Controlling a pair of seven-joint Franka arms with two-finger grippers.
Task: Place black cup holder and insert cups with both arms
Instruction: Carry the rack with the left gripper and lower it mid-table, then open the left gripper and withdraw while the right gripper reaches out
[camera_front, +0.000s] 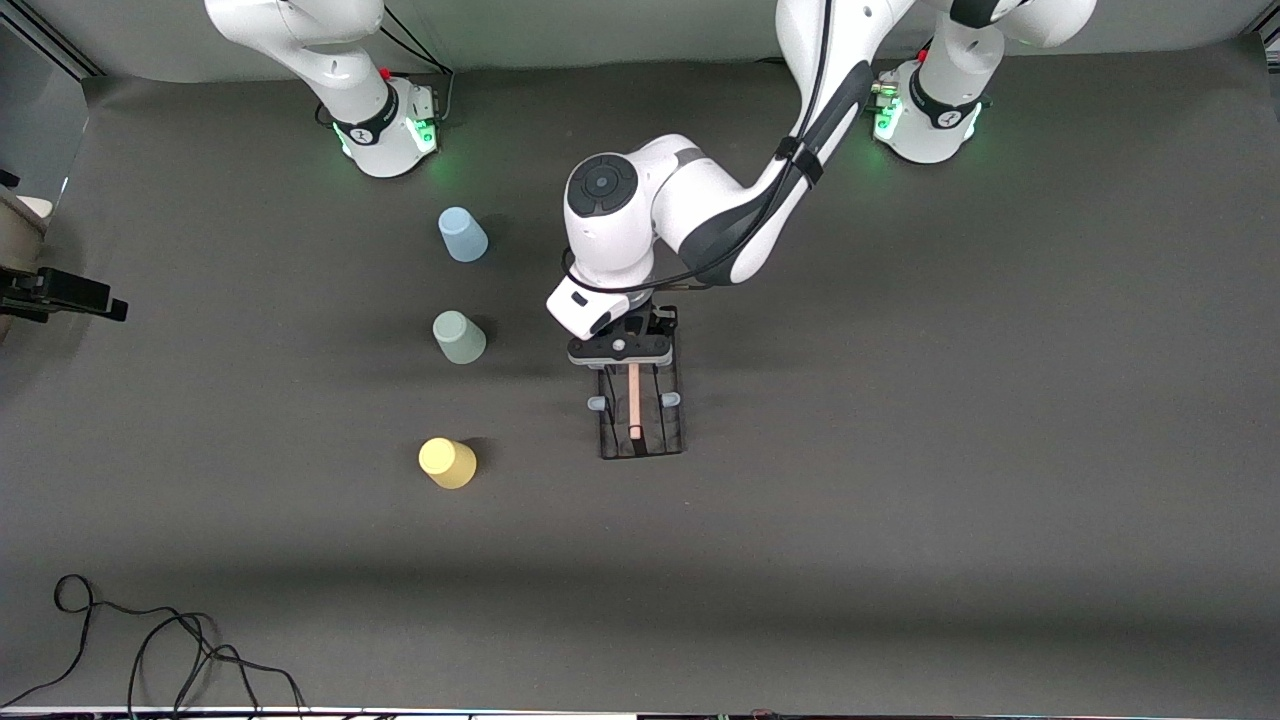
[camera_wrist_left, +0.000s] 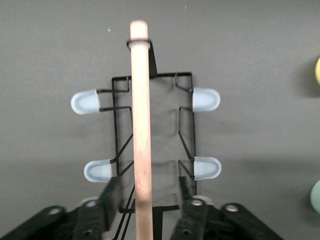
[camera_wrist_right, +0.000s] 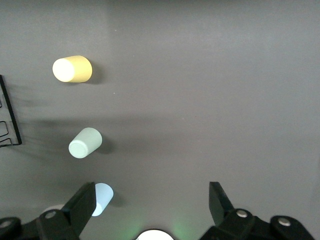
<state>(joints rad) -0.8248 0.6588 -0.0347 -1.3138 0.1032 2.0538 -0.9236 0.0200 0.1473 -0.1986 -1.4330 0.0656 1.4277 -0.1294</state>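
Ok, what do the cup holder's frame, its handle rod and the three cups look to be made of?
Black cup holder: thin black wire, likely coated metal. Peg tips: translucent, probably soft plastic. Handle rod: pale unfinished-looking wood. Blue cup, green-grey cup and yellow cup: matte, opaque, likely plastic.

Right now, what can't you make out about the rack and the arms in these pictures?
- Black cup holder: in the front view the left arm covers its end toward the bases, so not all pegs show.
- Left tool: the left wrist view's edge cuts it off.
- Right tool: the front view's left edge hides part of it.
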